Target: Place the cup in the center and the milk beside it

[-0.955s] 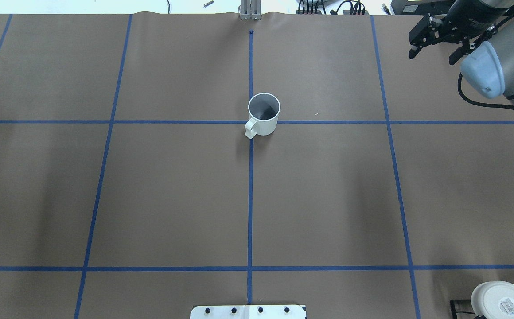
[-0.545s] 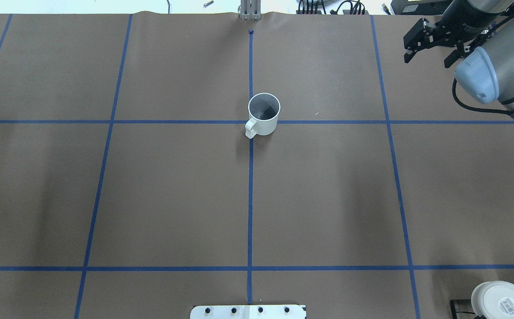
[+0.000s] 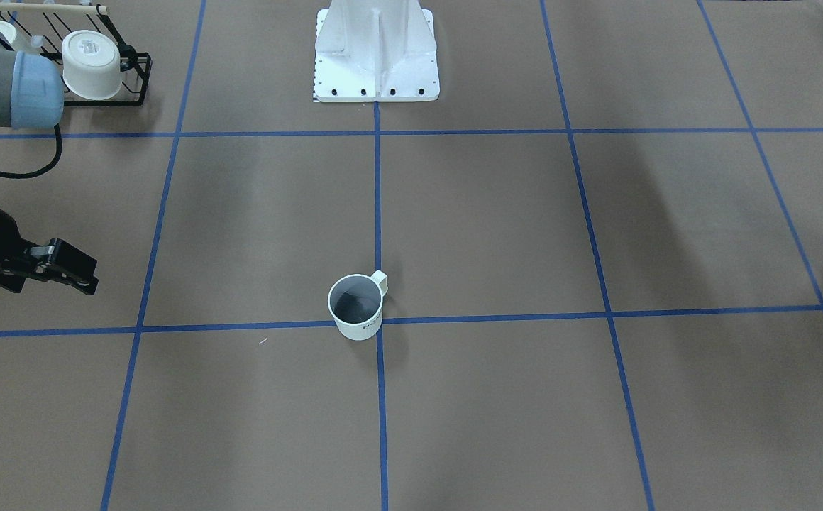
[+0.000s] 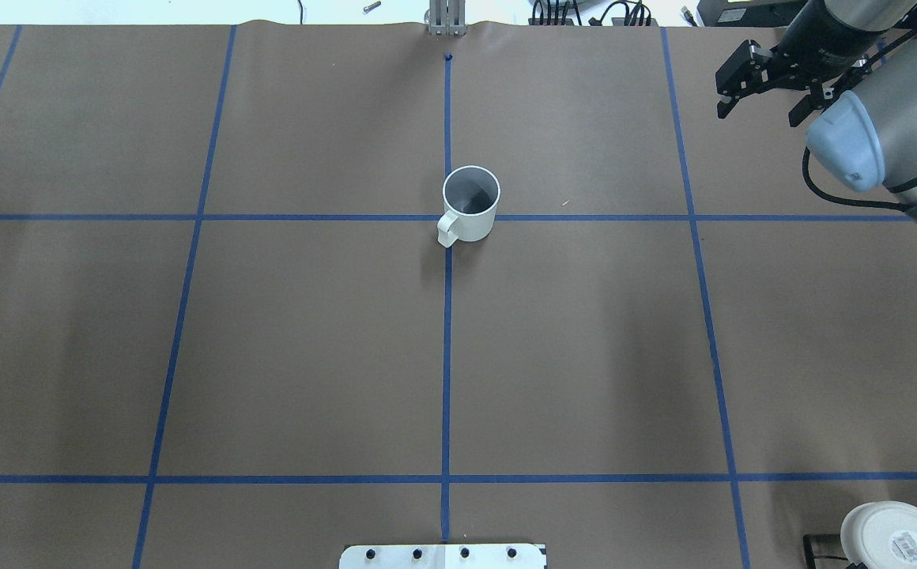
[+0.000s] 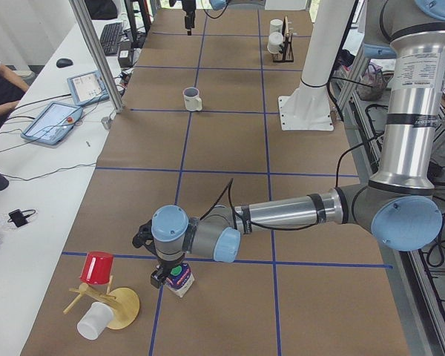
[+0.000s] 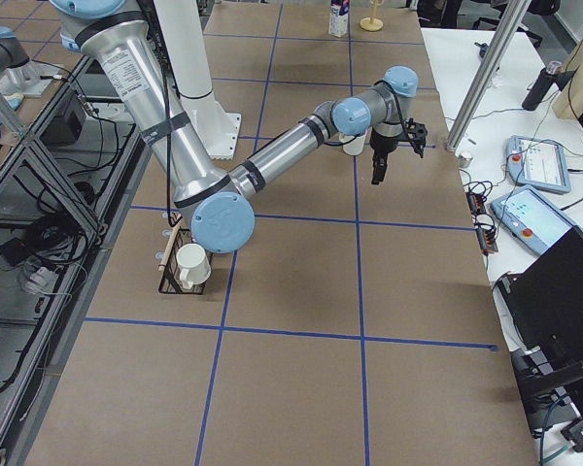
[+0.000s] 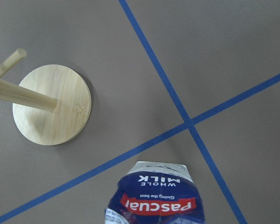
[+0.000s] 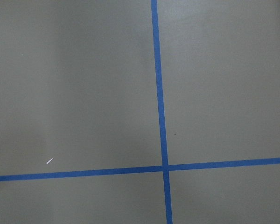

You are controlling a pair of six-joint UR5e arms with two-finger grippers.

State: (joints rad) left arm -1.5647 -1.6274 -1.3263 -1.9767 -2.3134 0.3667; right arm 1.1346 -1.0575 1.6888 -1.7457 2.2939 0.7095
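At the worktop's (image 4: 308,340) left end, the milk (image 5: 180,276) stands near a tape crossing, just beside a wooden peg stand (image 5: 111,305). The left hand (image 5: 165,276) is at the carton, open and not gripping it. The cup (image 4: 470,207) sits upright at the centre crossing. The right hand (image 4: 759,111) is spread wide, holding nothing, well apart from it.

The milk carton (image 7: 155,196) runs off the bottom edge of the left wrist view, and the front view catches only one corner of it at its side edge. In the side view the left hand (image 5: 167,276) covers its top; the fingers are open and do not grip. The lettering on the cup (image 3: 357,306) is too small to read.
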